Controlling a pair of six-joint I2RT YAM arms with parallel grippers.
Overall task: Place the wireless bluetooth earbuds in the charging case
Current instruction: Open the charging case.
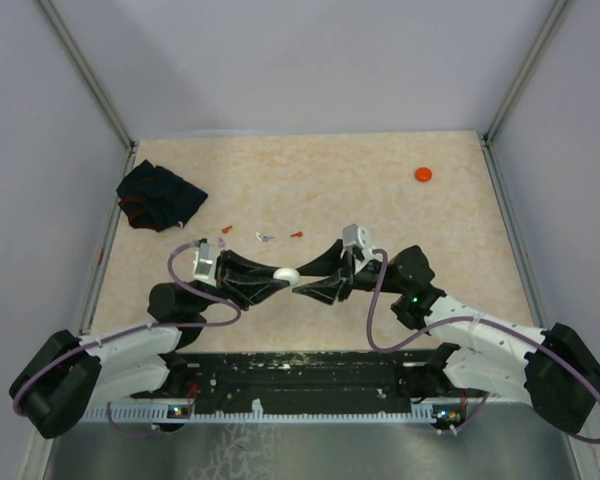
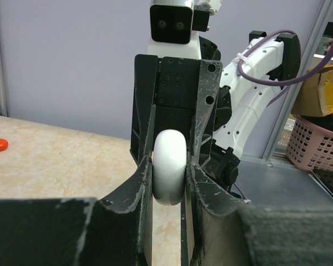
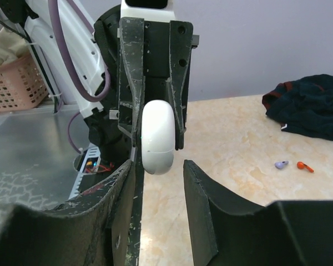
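Note:
My left gripper (image 1: pixel 280 278) is shut on the white rounded charging case (image 1: pixel 286 274), which it holds edge-on above the table. In the left wrist view the case (image 2: pixel 169 174) is pinched between both fingers. My right gripper (image 1: pixel 305 288) faces it from the right and is open. In the right wrist view the case's (image 3: pixel 157 141) lower end sits just at the right gripper's (image 3: pixel 160 166) fingertips, close to the left finger with a gap on the other side. The case looks closed. Tiny earbuds lie on the table behind: a red one (image 1: pixel 226 230), a pale purple one (image 1: pixel 264 238) and another red one (image 1: pixel 297 234).
A black cloth with red marks (image 1: pixel 160 195) lies at the back left. An orange disc (image 1: pixel 423 174) sits at the back right. Grey walls enclose the table on three sides. A pink basket (image 2: pixel 316 147) stands off the table.

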